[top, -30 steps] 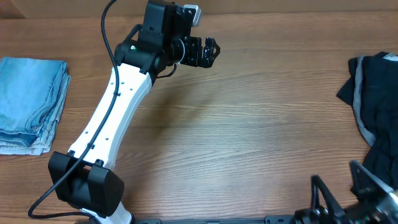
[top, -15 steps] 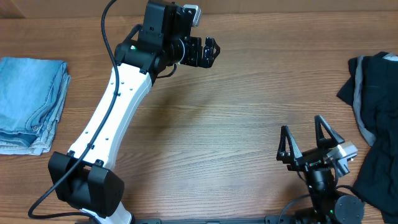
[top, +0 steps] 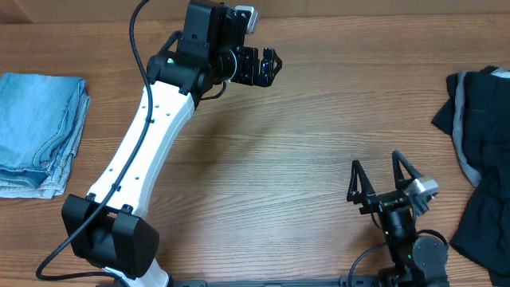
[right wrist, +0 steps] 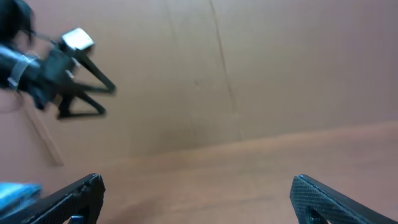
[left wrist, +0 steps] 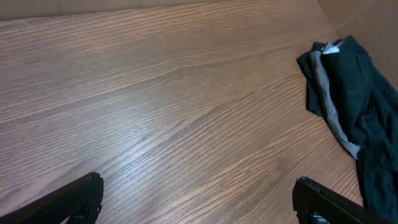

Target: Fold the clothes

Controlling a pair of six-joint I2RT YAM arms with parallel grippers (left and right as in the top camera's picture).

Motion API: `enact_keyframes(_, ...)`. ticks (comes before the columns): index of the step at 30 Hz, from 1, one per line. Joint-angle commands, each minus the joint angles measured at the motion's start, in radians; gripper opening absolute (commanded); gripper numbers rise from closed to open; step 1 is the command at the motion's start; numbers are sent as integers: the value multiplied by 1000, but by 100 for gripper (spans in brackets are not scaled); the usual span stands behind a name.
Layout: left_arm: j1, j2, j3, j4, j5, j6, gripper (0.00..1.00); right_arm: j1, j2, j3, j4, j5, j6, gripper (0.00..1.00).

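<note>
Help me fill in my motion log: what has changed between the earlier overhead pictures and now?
The right gripper, barely in view at the bottom-right edge a second ago, came down into the picture and then shifted toward its left over the wooden table, jaws open, holding nothing. The left gripper, the folded pale-blue jeans and the black garment with a grey edge stayed put.

No lettering, brand mark, number or sign can be read in any of the three views. A small white patch [left wrist: 334, 47] at the edge of the black garment [left wrist: 357, 87] on the wooden table, seen from the left wrist, is too small to show any print.
</note>
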Motion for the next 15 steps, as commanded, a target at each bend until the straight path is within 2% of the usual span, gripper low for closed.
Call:
enact_keyframes(1, 2, 13, -5, 3, 0, -9, 100, -32, -10, -10, -76, 18, -5, 100)
enact_keyframes(5, 2, 13, -5, 3, 0, -9, 100, -39, -10, -10, -161, 19, -77, 100)
enact_keyframes(15, 2, 13, -5, 3, 0, -9, 100, -39, -10, -10, -161, 21, -77, 100)
